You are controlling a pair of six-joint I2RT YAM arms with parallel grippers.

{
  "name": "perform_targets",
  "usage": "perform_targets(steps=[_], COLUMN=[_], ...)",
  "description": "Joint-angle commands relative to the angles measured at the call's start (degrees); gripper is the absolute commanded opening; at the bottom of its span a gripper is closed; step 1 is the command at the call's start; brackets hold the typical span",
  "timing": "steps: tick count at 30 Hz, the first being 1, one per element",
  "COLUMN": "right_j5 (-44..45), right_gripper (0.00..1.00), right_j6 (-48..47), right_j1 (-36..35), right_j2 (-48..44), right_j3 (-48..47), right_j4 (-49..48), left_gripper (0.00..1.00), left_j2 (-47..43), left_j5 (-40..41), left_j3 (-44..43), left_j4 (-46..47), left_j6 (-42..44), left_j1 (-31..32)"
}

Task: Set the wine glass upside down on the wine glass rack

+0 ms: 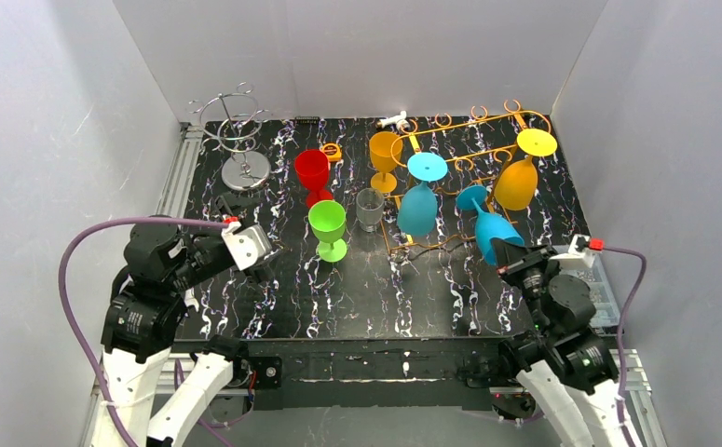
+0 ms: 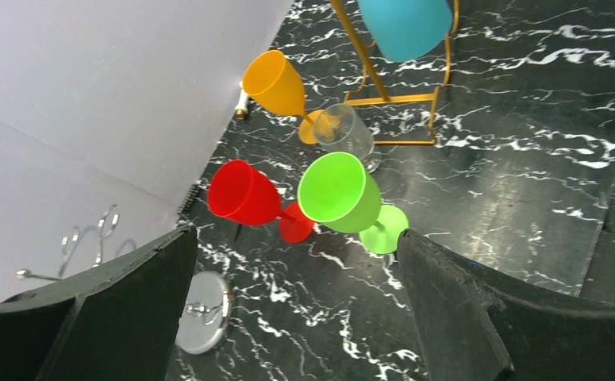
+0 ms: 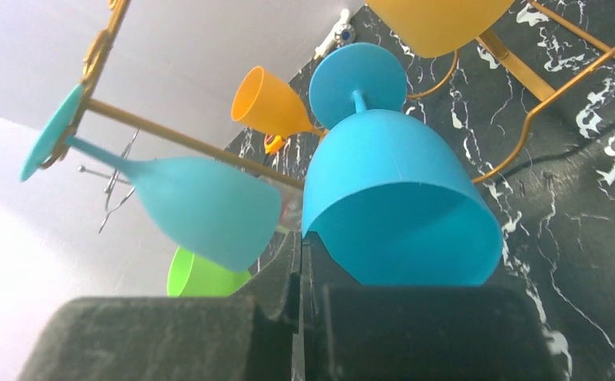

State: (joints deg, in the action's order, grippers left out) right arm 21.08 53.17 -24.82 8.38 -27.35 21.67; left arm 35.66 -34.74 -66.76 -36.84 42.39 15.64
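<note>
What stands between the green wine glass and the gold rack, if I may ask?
A clear glass stands between the green wine glass and the gold rack, seen in the top view.

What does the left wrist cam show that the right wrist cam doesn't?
Left wrist only: the red glass, the silver rack's base disc, and the left gripper, wide open and empty.
Right wrist only: the right gripper shut on the rim of the tilted blue glass, plus the bowl of the hanging yellow glass.
Both: the green glass, the clear glass, the upright yellow glass, the gold rack and the hanging blue glass on it.
</note>
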Motion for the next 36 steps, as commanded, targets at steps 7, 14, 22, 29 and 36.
perform_targets(steps=[7,14,22,29,36], right_j5=[-17.3,-41.4,-60.1,-68.4,-68.1], right_gripper=[0.01,0.01,0.01,0.01,0.01], right_j6=[-3.7,-6.0,-4.5,3.8,11.4], right_j1=[7.9,16.1,24.0,30.9,34.2], right_j2=[-1.6,1.8,2.7,3.9,4.0], right_j3=[-19.1,-24.6,-25.6,-26.7,-24.3], right_j4=[22.8,18.3,7.8,-4.8,-15.7], left_gripper=[0.91,0.98,0.98,0.98,0.98], left_j2=[2.6,6.2,15.1,21.7,24.9], left_j5=[-10.9,-16.0,-19.5,-12.0,-3.2], left_j3=[-1.4,-1.4,-4.6,-7.0,-7.5], left_j4=[-2.7,1.7,10.8,12.3,19.4], left_j6=[-12.3,-19.4,-33.8,-33.7,-35.6], left_j1=[0.0,0.1,3.4,16.9,22.4])
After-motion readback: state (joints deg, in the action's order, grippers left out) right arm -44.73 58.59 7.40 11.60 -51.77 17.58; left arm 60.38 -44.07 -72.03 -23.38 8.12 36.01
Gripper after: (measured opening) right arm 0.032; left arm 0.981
